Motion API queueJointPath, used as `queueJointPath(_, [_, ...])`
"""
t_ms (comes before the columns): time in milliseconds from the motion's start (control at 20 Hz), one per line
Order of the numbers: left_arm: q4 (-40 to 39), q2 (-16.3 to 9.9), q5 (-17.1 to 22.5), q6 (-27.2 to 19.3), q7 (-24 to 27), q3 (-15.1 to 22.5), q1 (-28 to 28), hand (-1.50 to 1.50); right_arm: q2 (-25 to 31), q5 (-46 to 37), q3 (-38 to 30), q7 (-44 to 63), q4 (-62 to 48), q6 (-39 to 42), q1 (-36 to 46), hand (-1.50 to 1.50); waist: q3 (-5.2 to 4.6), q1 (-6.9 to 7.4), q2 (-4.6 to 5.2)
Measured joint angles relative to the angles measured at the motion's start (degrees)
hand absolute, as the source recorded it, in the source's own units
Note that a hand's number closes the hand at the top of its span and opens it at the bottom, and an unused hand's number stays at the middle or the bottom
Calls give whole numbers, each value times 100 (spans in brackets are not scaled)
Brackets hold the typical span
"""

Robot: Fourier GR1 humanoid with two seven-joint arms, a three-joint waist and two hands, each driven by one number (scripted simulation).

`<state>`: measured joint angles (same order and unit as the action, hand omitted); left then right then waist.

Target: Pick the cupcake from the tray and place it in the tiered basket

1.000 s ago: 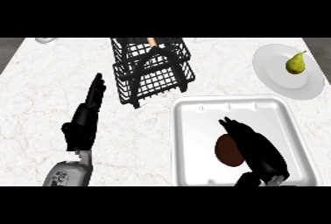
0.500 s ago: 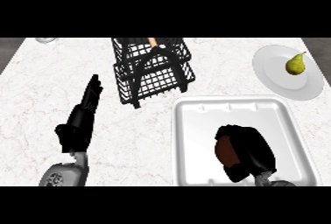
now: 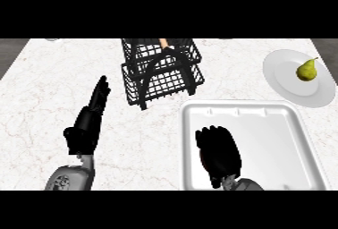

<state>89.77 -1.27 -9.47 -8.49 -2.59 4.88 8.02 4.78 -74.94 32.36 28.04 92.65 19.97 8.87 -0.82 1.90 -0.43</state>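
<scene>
the main risk from here, as a judgement: the right hand lies over the cupcake inside the white tray, fingers curled down and seemingly wrapped round it, so the hold cannot be checked. if the curl sits only on the soft top, the cake could tip or slip as it rises over the tray's rim. the carry then runs up-left to the black wire tiered basket at upper centre, whose upright frame could catch the hand.

the cupcake is in the lower left part of the tray and almost wholly hidden; its colour and shape cannot be told.

the left hand rests at centre left, fingers straight, holding nothing. a pear sits on a plate at upper right.
</scene>
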Motion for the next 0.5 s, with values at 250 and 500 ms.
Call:
queueJointPath(250, [-53,22,-25,44,-21,70,88,0,-314,295,1079,1479,-454,548,873,150,45,147,52])
queueJointPath(500, [-115,43,-34,19,-73,45,191,0,-392,1105,1663,2652,-470,485,1890,150,67,142,55])
